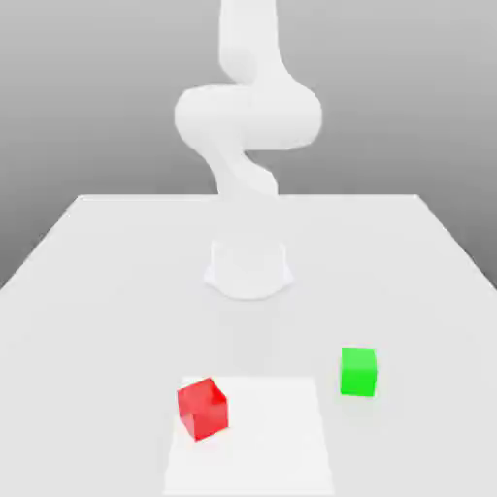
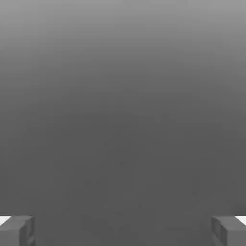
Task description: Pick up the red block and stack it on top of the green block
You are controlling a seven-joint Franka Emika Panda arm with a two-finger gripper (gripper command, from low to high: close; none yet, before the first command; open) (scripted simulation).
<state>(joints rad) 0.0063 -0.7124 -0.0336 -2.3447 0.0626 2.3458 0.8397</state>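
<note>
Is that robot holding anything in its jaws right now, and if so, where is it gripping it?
Nothing is held. The gripper is open with an empty gap between its jaws. The red block and the green block both sit on the table, apart from each other.

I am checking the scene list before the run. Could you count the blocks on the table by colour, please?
Red block: 1
Green block: 1
Total: 2 blocks, standing apart on the white table.
</note>
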